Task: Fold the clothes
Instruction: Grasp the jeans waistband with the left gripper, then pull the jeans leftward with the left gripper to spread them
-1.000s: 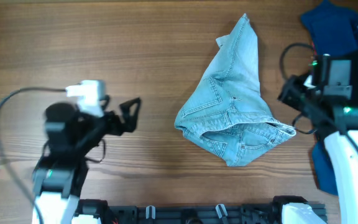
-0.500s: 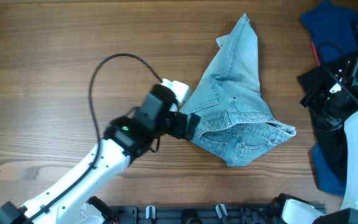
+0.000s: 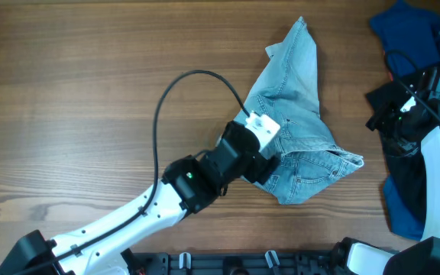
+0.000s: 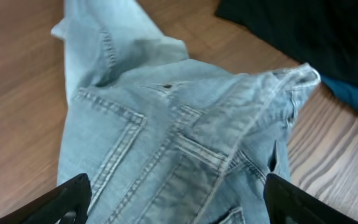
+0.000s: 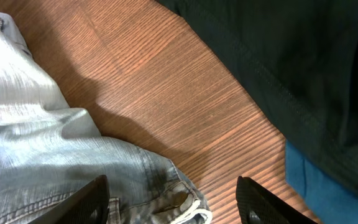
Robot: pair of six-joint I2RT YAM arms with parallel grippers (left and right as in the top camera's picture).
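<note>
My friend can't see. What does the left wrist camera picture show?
Crumpled light blue faded denim shorts fill the view, on a brown wooden table. The left gripper's black fingertips sit wide apart at the bottom corners, and a black garment lies beyond.

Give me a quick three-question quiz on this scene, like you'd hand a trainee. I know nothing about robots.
1. True or false: the left pincer hangs over the denim shorts.
2. What lies at the right end of the table? A) a red towel B) a black garment and a blue garment C) a pile of socks
3. Fill in: the left pincer's jaws stand ____.
Key: 1 true; 2 B; 3 open.
</note>
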